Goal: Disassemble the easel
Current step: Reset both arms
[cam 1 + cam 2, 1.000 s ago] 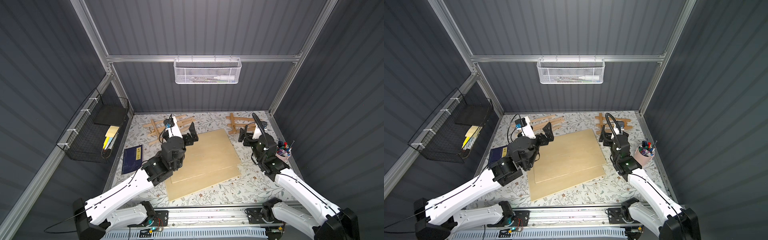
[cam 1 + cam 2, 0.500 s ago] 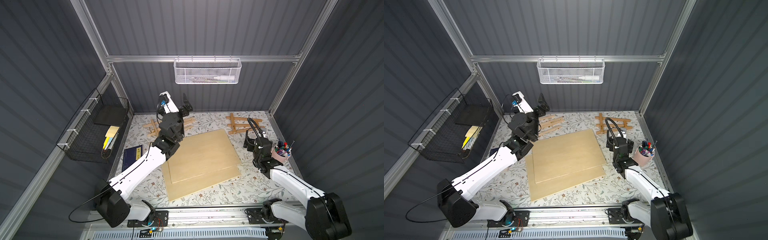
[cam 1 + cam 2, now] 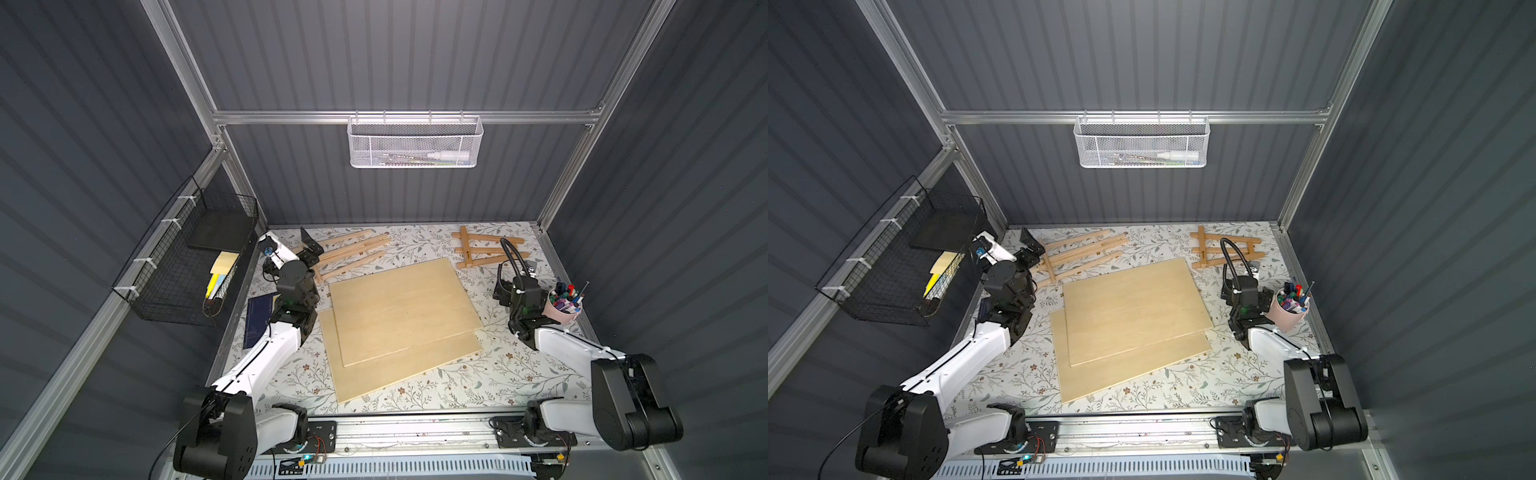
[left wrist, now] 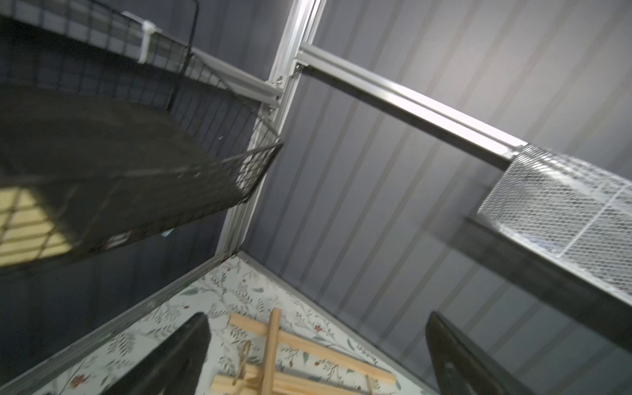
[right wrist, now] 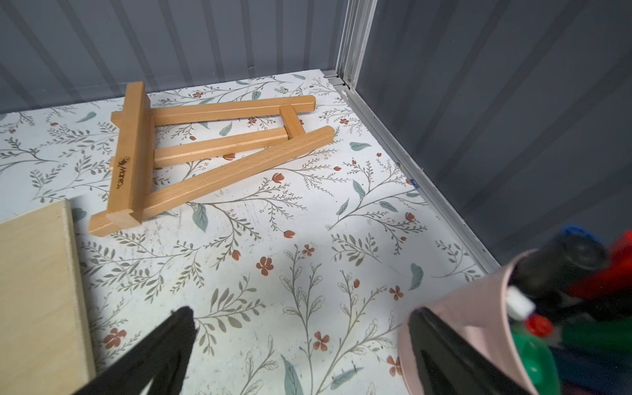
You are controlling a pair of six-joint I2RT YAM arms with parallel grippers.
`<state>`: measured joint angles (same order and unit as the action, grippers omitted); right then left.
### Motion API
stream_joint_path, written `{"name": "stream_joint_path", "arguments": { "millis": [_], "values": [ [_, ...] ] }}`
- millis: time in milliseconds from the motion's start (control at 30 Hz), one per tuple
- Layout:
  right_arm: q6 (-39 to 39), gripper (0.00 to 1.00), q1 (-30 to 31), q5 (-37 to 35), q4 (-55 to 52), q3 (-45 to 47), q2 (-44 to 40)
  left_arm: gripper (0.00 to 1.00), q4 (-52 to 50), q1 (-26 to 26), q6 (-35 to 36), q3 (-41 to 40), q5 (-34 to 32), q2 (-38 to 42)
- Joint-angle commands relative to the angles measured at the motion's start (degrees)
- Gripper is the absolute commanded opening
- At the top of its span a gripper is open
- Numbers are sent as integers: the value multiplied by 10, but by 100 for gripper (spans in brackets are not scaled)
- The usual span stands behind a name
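Looking down in both top views, I see 2 wooden easels lying flat along the back of the flowered table [image 3: 478, 374]: a long easel [image 3: 353, 253] at the back left and a short easel [image 3: 484, 249] at the back right. 2 boards [image 3: 399, 316] lie stacked in the middle. The left gripper [image 3: 311, 245] hangs near the long easel's left end, its jaws spread wide, gripping nothing. The right arm sits beside the pen cup [image 3: 563, 309], apart from the short easel.

From the left wrist, the left gripper [image 4: 316, 316] gapes wide with the long easel [image 4: 273, 359] lying between its fingers, untouched.

From the right wrist, the right gripper [image 5: 301, 313] is spread wide and empty. 1 finger [image 5: 441, 349] shows in front of the pen cup [image 5: 478, 325], and the short easel [image 5: 212, 147] lies flat ahead.
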<state>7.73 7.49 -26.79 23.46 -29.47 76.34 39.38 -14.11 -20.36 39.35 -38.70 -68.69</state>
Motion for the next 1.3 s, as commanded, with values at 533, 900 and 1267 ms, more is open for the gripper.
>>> {"name": "stream_joint_path", "arguments": {
  "millis": [533,900,1267],
  "values": [
    [-64,99,-7,54,265,95,45,100,268,18,146,-133,16,-128],
    [-52,99,-27,131,389,133,81,100,465,30,184,-206,111,-185],
    [-31,99,-29,93,576,197,150,100,619,34,220,-265,167,-211]
  ]
}}
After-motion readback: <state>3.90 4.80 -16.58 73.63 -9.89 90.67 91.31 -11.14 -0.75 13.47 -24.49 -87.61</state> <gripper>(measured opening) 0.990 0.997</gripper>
